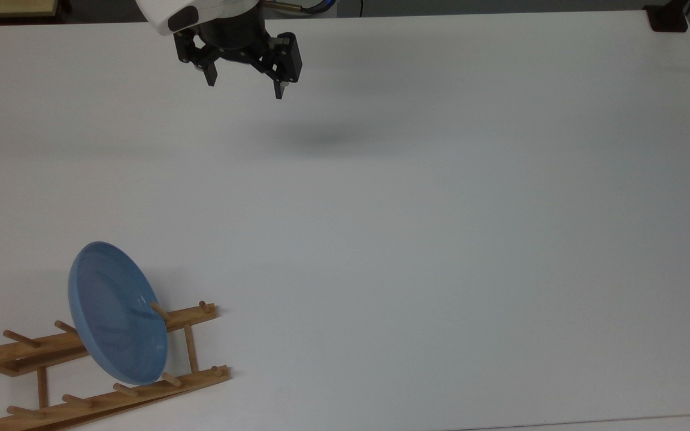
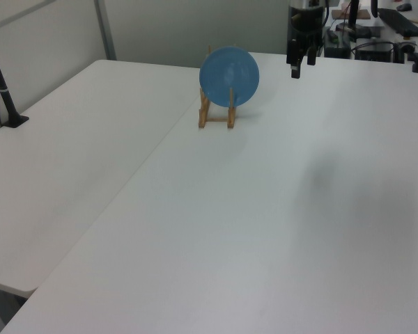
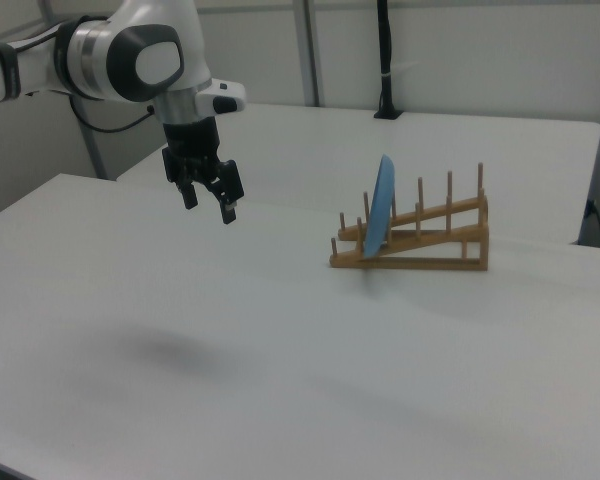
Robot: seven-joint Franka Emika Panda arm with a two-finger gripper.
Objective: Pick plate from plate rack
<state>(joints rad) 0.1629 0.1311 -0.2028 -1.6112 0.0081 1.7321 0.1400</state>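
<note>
Gripper (image 1: 244, 87) at top view's upper left, jaws apart, empty. Plate (image 1: 116, 313) on edge in plate rack (image 1: 192, 346), lower left. Risk: glossy rim slipping, or pegs snagging plate on lift.

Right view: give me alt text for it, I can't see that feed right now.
A light-blue plate stands on edge between the pegs of a wooden rack on a white table. The gripper hangs open above the table toward the right view's left, well apart from the rack.
</note>
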